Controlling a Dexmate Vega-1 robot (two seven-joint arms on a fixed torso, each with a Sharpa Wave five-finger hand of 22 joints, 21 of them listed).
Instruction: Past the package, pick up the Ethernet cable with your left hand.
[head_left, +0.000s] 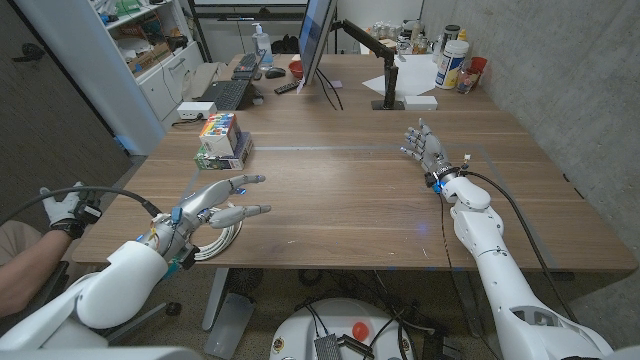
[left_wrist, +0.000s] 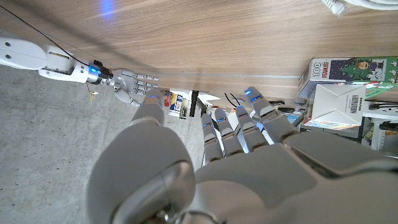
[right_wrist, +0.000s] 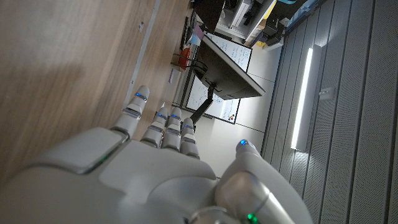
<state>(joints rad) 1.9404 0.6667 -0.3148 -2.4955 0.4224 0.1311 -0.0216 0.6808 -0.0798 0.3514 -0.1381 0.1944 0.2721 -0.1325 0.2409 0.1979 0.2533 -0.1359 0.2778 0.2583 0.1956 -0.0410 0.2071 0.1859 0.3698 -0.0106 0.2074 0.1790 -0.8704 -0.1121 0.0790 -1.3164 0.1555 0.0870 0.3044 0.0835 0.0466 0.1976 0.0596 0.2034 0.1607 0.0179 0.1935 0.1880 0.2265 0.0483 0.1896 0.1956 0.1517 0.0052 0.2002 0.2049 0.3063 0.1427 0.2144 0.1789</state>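
A white coiled Ethernet cable (head_left: 222, 241) lies near the table's front edge on my left side; a loop of it (left_wrist: 348, 5) also shows in the left wrist view. My left hand (head_left: 215, 207) hovers just above and behind the coil, empty, fingers spread and pointing right (left_wrist: 239, 134). The package (head_left: 222, 137), a stack of colourful boxes, stands farther back on the table (left_wrist: 348, 70). My right hand (head_left: 425, 150) stands with fingers apart and empty on the right side of the table (right_wrist: 158, 155). It also shows in the left wrist view (left_wrist: 134, 84).
A keyboard (head_left: 226, 93), a small white box (head_left: 195, 110) and a monitor (head_left: 315, 40) stand at the back left. A monitor arm base (head_left: 390, 75) and bottles (head_left: 452, 58) stand at the back right. A person's gloved hand (head_left: 63, 207) is at the left edge.
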